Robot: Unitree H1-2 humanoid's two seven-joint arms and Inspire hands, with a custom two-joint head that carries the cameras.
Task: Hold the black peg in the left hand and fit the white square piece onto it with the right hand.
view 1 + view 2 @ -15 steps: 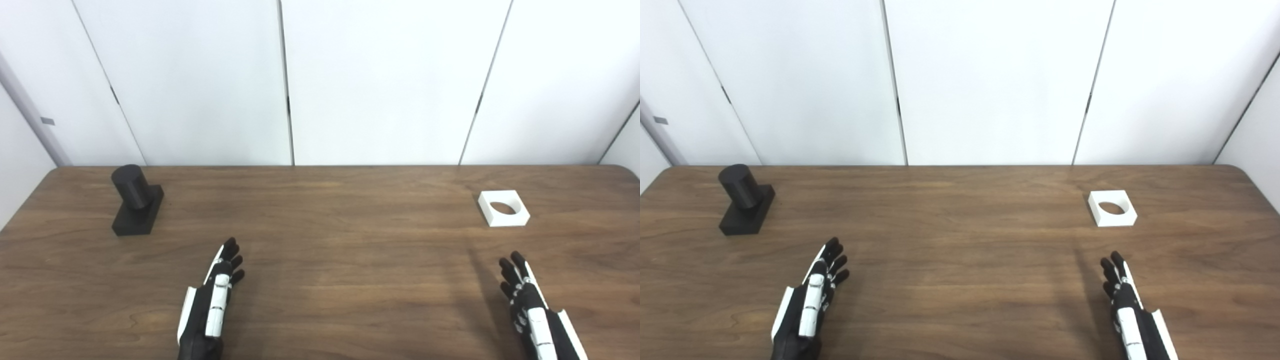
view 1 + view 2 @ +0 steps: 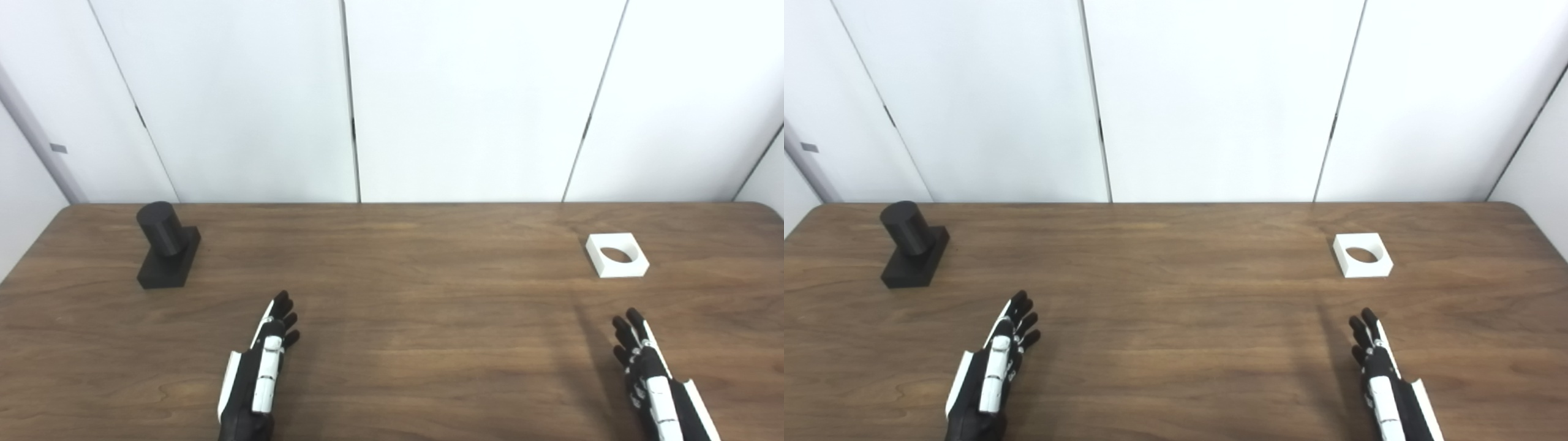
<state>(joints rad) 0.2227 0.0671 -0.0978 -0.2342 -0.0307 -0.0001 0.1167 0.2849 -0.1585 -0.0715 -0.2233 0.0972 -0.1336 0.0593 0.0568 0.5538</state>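
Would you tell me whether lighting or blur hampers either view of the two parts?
Left eye view: even, soft light, no glare; the black cylindrical peg on its block is sharp. Right eye view: the white square piece with a round hole is crisp, its shadow faint on the brown wooden table.

Matte black peg point(image 2: 166, 245), white square piece point(image 2: 617, 255), dark brown wood-grain table point(image 2: 429, 294), black-and-white left hand point(image 2: 260, 367) and right hand point(image 2: 649, 373), white wall panels point(image 2: 245, 98)
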